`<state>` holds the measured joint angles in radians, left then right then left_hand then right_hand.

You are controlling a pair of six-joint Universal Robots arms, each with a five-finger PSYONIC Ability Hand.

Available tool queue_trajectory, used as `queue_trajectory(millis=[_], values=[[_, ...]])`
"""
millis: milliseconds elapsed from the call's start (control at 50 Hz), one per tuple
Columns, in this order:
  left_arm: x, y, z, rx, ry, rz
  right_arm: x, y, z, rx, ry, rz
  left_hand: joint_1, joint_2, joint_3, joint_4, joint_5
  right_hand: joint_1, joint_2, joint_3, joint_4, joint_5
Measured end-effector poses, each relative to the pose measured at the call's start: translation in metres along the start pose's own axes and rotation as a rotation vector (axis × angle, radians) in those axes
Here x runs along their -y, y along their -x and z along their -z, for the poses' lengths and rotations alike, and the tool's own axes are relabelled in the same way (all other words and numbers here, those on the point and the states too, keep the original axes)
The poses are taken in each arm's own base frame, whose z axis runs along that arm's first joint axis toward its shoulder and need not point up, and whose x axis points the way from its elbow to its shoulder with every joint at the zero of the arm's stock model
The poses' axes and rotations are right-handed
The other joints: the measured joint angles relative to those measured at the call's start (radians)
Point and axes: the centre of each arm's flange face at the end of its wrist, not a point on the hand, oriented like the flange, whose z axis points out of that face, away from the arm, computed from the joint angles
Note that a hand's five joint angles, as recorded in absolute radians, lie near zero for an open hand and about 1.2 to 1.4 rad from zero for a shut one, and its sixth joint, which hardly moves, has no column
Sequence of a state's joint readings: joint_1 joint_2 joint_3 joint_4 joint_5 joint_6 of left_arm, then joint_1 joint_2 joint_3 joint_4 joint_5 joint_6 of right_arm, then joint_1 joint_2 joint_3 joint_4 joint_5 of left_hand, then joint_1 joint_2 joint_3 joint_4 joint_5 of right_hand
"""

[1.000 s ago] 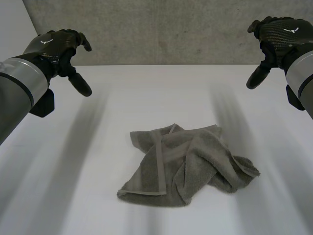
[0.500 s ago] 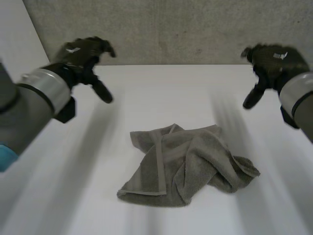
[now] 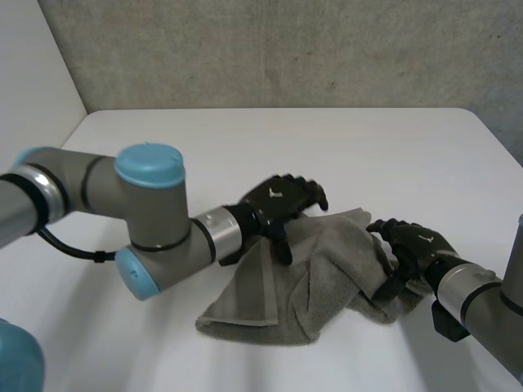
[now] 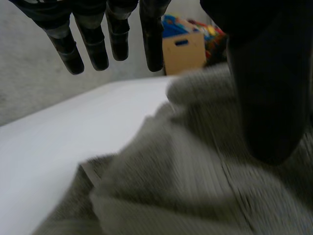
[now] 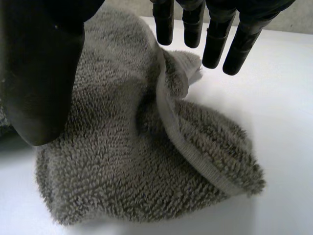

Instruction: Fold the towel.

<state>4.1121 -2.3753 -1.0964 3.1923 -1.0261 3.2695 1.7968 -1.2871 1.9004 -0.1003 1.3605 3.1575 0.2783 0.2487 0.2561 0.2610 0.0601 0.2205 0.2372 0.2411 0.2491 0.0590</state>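
Note:
A grey towel [image 3: 315,290] lies crumpled in the middle of the white table [image 3: 245,147]. My left hand [image 3: 279,204] hovers just over the towel's far left part, fingers straight and thumb spread. In the left wrist view its fingers [image 4: 117,34] stand apart above the towel [image 4: 186,186] and hold nothing. At the towel's right edge my right hand [image 3: 417,243] sits low. The right wrist view has its fingers [image 5: 215,39] straight over a rolled hem of the towel [image 5: 146,171], with the thumb off to the side and no grip.
My left arm [image 3: 147,220] reaches across the table's left half with its elbow low over the surface. Beyond the table's right edge, a cardboard box [image 4: 183,49] stands among colourful items. A concrete wall [image 3: 286,49] runs behind the table.
Both hands dropped from high at the far corners down to the towel. The left arm swung in across the table; the right hand came to the towel's right edge.

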Motion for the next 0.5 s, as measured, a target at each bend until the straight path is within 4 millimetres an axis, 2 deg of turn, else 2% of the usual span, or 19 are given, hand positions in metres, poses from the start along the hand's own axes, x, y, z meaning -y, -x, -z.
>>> queue_trajectory(millis=[120, 200, 280, 500], values=[[-0.017, -0.015, -0.005, -0.032, 0.042, -0.128, -0.007, 0.000, -0.004, -0.003, 0.028, 0.002, 0.000, 0.000, 0.000, 0.000, 0.000, 0.000, 0.000, 0.000, 0.000, 0.000], [-0.019, -0.020, -0.006, -0.043, 0.046, -0.169, -0.011, -0.001, -0.005, -0.006, 0.055, -0.001, 0.000, 0.000, 0.000, 0.000, 0.000, 0.017, 0.007, 0.006, 0.004, 0.006], [-0.019, -0.021, -0.008, -0.045, 0.044, -0.179, -0.014, -0.002, -0.004, -0.009, 0.073, -0.004, 0.000, 0.000, 0.000, 0.000, 0.000, 0.140, 0.117, 0.109, 0.101, 0.128], [-0.021, -0.021, -0.016, -0.050, 0.034, -0.180, -0.022, 0.000, 0.006, 0.010, 0.111, 0.024, 0.000, 0.000, 0.000, 0.000, 0.001, 0.776, 0.748, 0.785, 0.827, 0.836]])
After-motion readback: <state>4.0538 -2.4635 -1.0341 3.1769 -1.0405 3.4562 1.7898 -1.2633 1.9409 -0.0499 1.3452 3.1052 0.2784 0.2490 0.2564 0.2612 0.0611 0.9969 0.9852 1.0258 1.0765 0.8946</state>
